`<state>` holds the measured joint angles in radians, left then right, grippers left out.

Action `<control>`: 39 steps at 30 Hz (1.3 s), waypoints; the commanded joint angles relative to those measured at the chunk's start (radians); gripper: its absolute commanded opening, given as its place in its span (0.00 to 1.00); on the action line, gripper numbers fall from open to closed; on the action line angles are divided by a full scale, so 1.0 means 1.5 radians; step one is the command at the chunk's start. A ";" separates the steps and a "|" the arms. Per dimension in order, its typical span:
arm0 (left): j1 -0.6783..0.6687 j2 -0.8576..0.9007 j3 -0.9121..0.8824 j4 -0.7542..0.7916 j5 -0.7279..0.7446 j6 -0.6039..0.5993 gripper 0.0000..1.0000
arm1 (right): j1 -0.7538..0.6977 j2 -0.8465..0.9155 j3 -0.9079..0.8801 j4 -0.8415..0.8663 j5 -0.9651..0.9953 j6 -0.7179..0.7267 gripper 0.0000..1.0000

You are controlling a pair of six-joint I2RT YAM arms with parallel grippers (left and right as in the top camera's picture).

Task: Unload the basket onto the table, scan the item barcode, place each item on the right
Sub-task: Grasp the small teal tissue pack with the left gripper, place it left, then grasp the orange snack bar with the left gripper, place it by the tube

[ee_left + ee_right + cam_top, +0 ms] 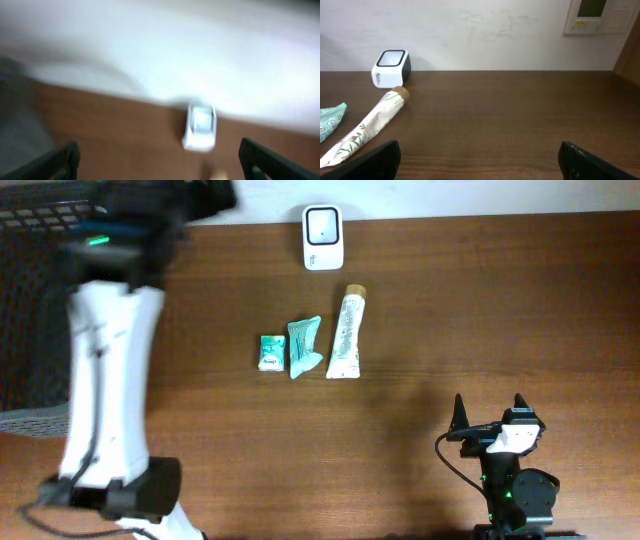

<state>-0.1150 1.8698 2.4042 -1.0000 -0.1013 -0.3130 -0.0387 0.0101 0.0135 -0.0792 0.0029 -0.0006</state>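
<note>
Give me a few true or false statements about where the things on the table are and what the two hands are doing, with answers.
1. The white scanner stands at the far edge of the table. True.
2. The tube is held in the right hand. False: it lies on the table, and that hand is open and empty.
3. The teal packet lies between the small green box and the tube. True.
4. The left hand grips the scanner. False: its fingers stand wide apart with nothing between them.
</note>
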 commanded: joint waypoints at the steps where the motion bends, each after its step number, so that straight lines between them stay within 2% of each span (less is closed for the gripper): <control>1: 0.152 -0.030 0.112 0.003 -0.046 0.010 1.00 | -0.003 -0.004 -0.005 -0.002 0.004 -0.002 0.99; 3: 0.277 -0.029 0.119 -0.001 -0.046 0.010 0.99 | -0.003 -0.004 -0.005 -0.002 0.004 -0.002 0.99; 4: 0.333 -0.022 0.116 -0.020 -0.046 0.011 0.94 | -0.003 -0.004 -0.005 -0.002 0.004 -0.002 0.99; 6: 0.409 -0.008 0.098 -0.081 -0.024 0.011 0.72 | -0.003 -0.004 -0.005 -0.002 0.004 -0.002 0.99; 8: 0.455 0.011 0.058 -0.133 0.030 0.022 0.74 | -0.003 -0.004 -0.005 -0.002 0.004 -0.002 0.99; 9: 0.464 0.023 0.024 -0.148 0.063 0.065 0.77 | -0.003 -0.004 -0.005 -0.002 0.004 -0.002 0.99; 11: 0.464 0.040 -0.052 -0.146 0.078 0.121 0.81 | -0.003 -0.004 -0.005 -0.002 0.004 -0.002 0.99; 16: 0.464 0.085 -0.210 -0.127 0.098 0.173 0.82 | -0.003 -0.004 -0.005 -0.002 0.004 -0.002 0.99; 21: 0.463 0.113 -0.279 -0.125 0.173 0.221 0.79 | -0.003 -0.004 -0.005 -0.002 0.004 -0.002 0.99; 24: 0.455 0.119 -0.336 -0.112 0.180 0.235 0.76 | -0.003 -0.004 -0.005 -0.002 0.004 -0.002 0.99; 30: 0.454 0.120 -0.444 -0.058 0.180 0.267 0.81 | -0.003 -0.004 -0.005 -0.002 0.004 -0.002 0.99; 33: 0.454 0.120 -0.482 -0.026 0.216 0.311 0.82 | -0.003 -0.004 -0.005 -0.002 0.004 -0.002 0.99; 34: 0.453 0.120 -0.491 -0.019 0.231 0.318 0.86 | -0.003 -0.004 -0.005 -0.002 0.004 -0.002 0.99; 39: 0.449 0.120 -0.534 0.011 0.232 0.353 0.85 | -0.003 -0.004 -0.005 -0.002 0.004 -0.002 0.99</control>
<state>0.5652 2.0422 1.6386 -1.0000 0.2199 0.1631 -0.0387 0.0101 0.0135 -0.0788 0.0032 -0.0006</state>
